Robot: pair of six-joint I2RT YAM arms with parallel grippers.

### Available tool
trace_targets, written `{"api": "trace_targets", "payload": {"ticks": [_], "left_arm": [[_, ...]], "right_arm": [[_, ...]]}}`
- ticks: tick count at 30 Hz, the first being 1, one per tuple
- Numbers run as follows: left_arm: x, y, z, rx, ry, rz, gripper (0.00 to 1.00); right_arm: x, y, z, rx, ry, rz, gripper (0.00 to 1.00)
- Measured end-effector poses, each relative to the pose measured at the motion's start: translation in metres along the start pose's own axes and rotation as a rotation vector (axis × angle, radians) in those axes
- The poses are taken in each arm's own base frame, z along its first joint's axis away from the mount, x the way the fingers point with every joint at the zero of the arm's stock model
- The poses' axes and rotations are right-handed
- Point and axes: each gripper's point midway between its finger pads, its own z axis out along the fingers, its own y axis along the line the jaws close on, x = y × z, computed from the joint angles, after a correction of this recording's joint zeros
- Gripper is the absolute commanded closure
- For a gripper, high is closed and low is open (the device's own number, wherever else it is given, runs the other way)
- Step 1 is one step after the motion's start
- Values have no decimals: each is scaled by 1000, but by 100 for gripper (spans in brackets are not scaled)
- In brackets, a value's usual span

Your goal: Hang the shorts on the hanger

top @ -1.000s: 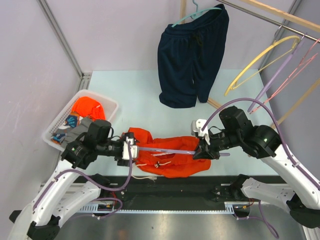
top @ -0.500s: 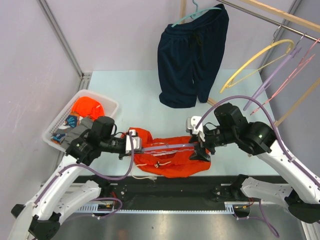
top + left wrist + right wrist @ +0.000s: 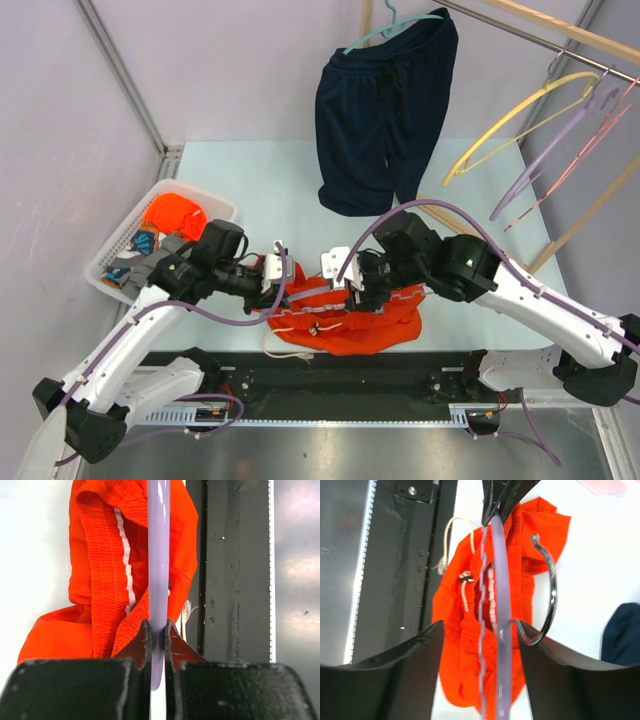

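Shorts (image 3: 350, 325): bunched orange heap on the near part of the table (image 3: 250, 190), between my two arms, with the white drawstring (image 3: 446, 535) trailing toward the near edge.
Hanger (image 3: 312, 291): lavender bar lying left to right across the waistband (image 3: 107, 555); I cannot tell whether it runs inside the cloth.
Left gripper (image 3: 157, 630): clamped together on the bar's left end.
Right gripper (image 3: 479, 630): fingers apart, straddling the bar beside the metal hook (image 3: 551, 595), gripping nothing.
Handling: light, limp cloth that will probably slide on smooth plastic; the hanger looks thin and likely springy.
Where to hold: the thick gathered waistband, pinched through its elastic, not the loose leg fabric.
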Motion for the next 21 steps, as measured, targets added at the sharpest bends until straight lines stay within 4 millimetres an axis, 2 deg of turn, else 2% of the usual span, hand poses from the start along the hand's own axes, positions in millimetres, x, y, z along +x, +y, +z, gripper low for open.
{"api": "trace_targets", "payload": {"ticks": [1,2,6,9,10,11,13,17,20,21], "left_arm": [[0,-1,0,3,0,-3,100],[0,-1,0,5,-1,-4,100],[0,-4,-1,13,-4,-4,100],[-3,-7,-2,18,-20,6,100],[-4,-8,-3,17,-24,12,100],[-4,-9,-4,14,-24,19,100],[-4,-9,-5,11,-23,27,100],[-5,-9,-7,4,-26,31,54],[-11,-2,-10,-34,-53,14,46],[-12,6,-14,-67,-70,-11,46]], "right_arm": [[-1,0,3,1,4,-19,45],[-1,-2,4,5,7,-28,54],[0,-9,8,31,16,-62,59],[4,-12,13,37,24,-88,78],[7,-12,14,39,30,-94,94],[9,-12,16,37,35,-90,99],[11,-12,17,38,40,-99,100],[12,-14,16,44,42,-101,100],[19,-18,10,70,58,-98,100],[23,-21,7,86,68,-90,100]]}}
